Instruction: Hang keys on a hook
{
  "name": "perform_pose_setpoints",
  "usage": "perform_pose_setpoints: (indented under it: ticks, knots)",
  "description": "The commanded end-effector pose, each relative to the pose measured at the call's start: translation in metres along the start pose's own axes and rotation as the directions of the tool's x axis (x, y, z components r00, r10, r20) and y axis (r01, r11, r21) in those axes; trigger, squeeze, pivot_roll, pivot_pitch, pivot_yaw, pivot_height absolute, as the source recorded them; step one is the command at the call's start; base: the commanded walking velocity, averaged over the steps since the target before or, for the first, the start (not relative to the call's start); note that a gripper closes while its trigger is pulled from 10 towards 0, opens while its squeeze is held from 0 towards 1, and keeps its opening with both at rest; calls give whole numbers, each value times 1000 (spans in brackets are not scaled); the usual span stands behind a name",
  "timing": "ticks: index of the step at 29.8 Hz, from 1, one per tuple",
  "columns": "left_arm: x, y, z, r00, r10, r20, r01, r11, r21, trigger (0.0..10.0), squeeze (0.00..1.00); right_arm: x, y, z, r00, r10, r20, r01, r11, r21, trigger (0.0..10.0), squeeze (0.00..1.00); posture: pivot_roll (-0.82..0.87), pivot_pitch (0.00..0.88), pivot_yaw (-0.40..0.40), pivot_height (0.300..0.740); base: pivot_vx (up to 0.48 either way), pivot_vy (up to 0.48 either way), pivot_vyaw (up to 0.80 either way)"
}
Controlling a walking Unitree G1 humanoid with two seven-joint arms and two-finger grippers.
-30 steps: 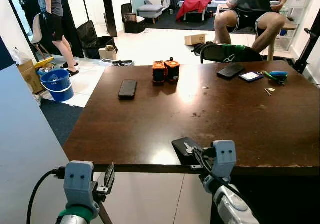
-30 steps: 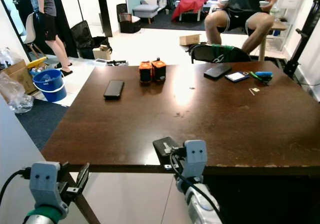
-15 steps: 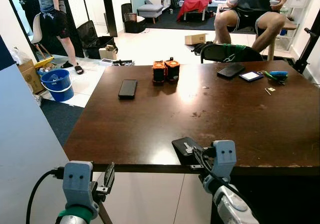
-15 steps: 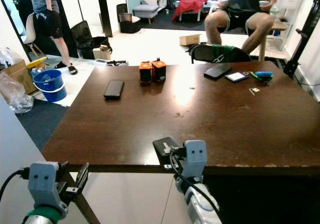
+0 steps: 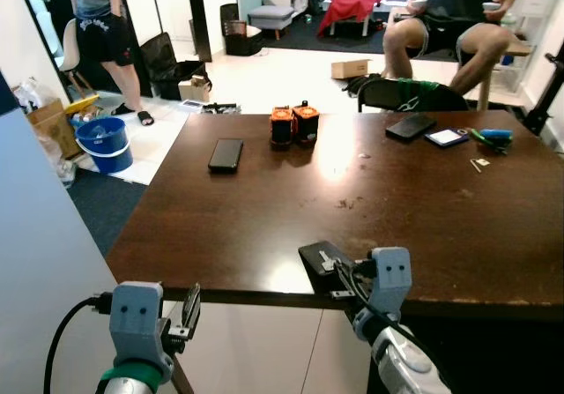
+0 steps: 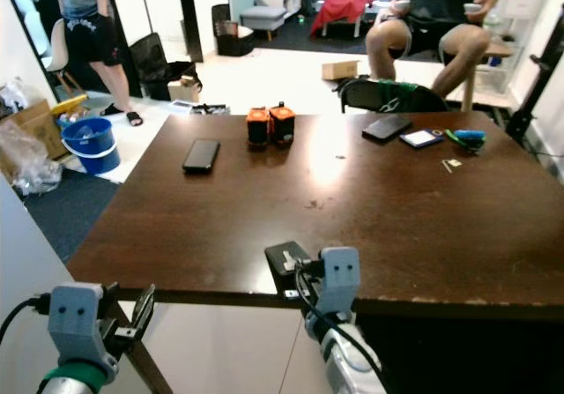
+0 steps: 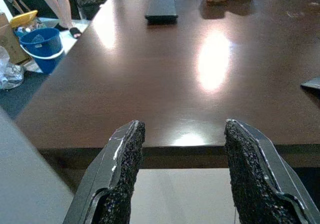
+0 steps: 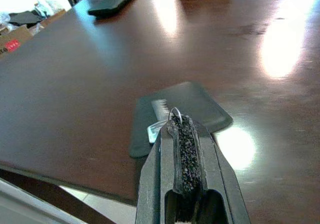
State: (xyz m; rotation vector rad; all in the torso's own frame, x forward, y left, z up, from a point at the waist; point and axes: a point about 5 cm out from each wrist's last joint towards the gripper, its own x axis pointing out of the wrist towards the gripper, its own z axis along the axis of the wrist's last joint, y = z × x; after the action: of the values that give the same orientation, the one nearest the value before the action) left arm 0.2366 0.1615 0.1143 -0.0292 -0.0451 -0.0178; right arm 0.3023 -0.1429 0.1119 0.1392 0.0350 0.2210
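Note:
A small set of silver keys (image 8: 158,115) is held above a flat black pad (image 8: 197,102) at the near edge of the dark wooden table (image 5: 397,200). My right gripper (image 8: 181,126) reaches over that edge and is shut on the key ring, whose wire loop pokes up at the fingertips. From the head, the keys (image 5: 325,259) sit just ahead of the right wrist. My left gripper (image 7: 182,134) hangs open in front of the table's near left edge, with nothing between its fingers (image 7: 125,149).
On the table stand two orange and black battery packs (image 5: 293,124), a black phone (image 5: 225,154), another phone and small items at the far right (image 5: 441,132). A person sits behind the table (image 5: 449,15). Another person stands by a blue bucket (image 5: 104,143) at the far left.
The head camera has shifted a little. The standing person at the far left has stepped sideways. Both grippers hold their places.

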Motion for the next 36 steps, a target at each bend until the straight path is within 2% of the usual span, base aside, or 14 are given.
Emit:
perform_pose_setpoints:
  ticks: [1, 28, 31, 36]
  knots:
    - [-2, 2, -2, 1000, 6, -17, -6, 1000, 18, 10000, 0, -2, 1, -3, 1000, -1, -14, 1, 1000, 3, 10000, 0, -173, 0, 131, 740, 0, -349, 0]
    - [-5, 5, 0, 1000, 16, -24, -16, 1000, 3, 10000, 0, -3, 2, -5, 1000, -7, -19, 7, 1000, 15, 10000, 0, -160, 8, 136, 740, 0, -335, 0]
    - [-5, 6, 3, 999, 28, -27, -30, 997, -72, 10000, 0, -4, 2, -6, 1000, -9, -22, 10, 1000, 17, 10000, 0, -160, 9, 138, 740, 0, 160, 0]
    - [-5, 6, 5, 1000, 23, -12, -24, 997, -69, 10000, 0, -5, 2, -6, 1000, -13, -23, 13, 1000, 20, 10000, 0, -156, 14, 141, 740, 0, 480, 0]
